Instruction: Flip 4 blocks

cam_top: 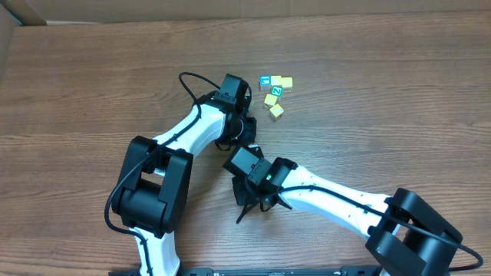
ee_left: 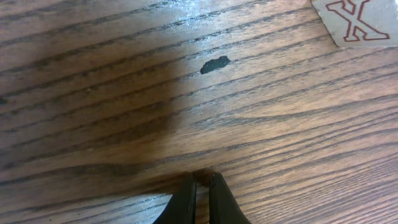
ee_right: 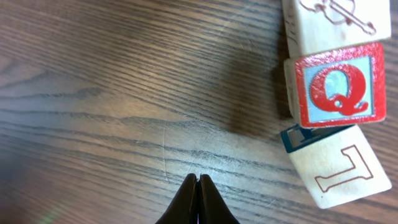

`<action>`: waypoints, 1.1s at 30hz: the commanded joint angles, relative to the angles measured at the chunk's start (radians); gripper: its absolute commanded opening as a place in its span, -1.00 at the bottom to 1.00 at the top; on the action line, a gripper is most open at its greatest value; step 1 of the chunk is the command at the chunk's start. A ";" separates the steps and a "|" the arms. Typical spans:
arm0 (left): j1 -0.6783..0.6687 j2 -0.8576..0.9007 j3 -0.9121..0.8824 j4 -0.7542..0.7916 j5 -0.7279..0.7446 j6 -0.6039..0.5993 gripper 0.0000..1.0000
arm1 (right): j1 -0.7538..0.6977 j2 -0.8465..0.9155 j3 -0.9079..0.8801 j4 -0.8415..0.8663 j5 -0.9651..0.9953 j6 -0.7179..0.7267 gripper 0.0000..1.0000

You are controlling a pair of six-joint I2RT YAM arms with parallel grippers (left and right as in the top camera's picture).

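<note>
Overhead: yellow and blue cubes [cam_top: 270,98] sit at 12 o'clock; no red-marked block shows.

Left wrist: left gripper [ee_left: 198,199] is clenched and empty, with the X block [ee_left: 357,22] at 1 o'clock.

Right wrist: right gripper [ee_right: 198,199] is clenched and empty. The Q block [ee_right: 339,84] is at 2 o'clock and the L block [ee_right: 342,174] at 4. Spread the fingers before reaching, then grip opposite faces.

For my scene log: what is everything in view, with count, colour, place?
small cubes: six, four yellow, one blue-faced, one green-faced; clustered beyond the arms.
X block: one, pale with red X; top right, left wrist view.
Q block: one, red Q on pale blue; right edge, right wrist view.
upper pale block: one, red outline drawing; above the Q block.
lower pale block: one, red outline mark; below the Q block.
table: one, brown wood.
left gripper: black, shut, empty.
right gripper: black, shut, empty.
</note>
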 commanded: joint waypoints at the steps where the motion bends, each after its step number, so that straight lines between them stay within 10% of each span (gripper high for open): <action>1: -0.013 0.035 -0.014 -0.008 -0.013 0.019 -0.92 | -0.013 -0.019 0.009 -0.023 0.043 -0.020 -0.92; 11: -0.013 0.035 -0.014 -0.011 -0.013 0.019 -0.92 | -0.234 -0.026 0.053 -0.222 -0.310 0.155 -0.92; 33: -0.013 0.035 -0.014 -0.016 -0.013 0.019 -0.92 | -0.186 -0.024 -0.074 -0.125 -0.161 0.518 -0.92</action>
